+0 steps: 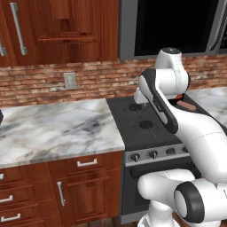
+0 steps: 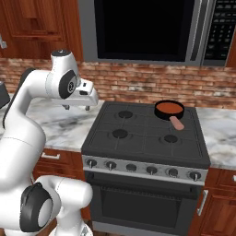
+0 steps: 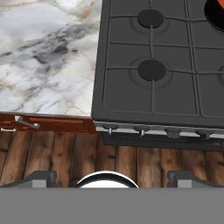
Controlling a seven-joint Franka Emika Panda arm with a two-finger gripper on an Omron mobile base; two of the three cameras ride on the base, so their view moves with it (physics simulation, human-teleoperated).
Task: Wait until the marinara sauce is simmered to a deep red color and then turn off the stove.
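Hovering above the counter edge left of the stove (image 2: 145, 133), the claw (image 2: 77, 108) (spread wide, empty) waits while marinara sauce (image 2: 168, 108) simmers on the back-right burner.

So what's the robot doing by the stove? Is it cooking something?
Sort of. A small pan of red marinara sauce sits on the back right burner of the stove, and nobody is touching it. The robot's arm is raised over the marble counter by the stove's left edge, with its gripper empty and open, pointing down. All the knobs on the front strip are untouched. It looks like the robot is just waiting on the sauce before it goes for a knob.
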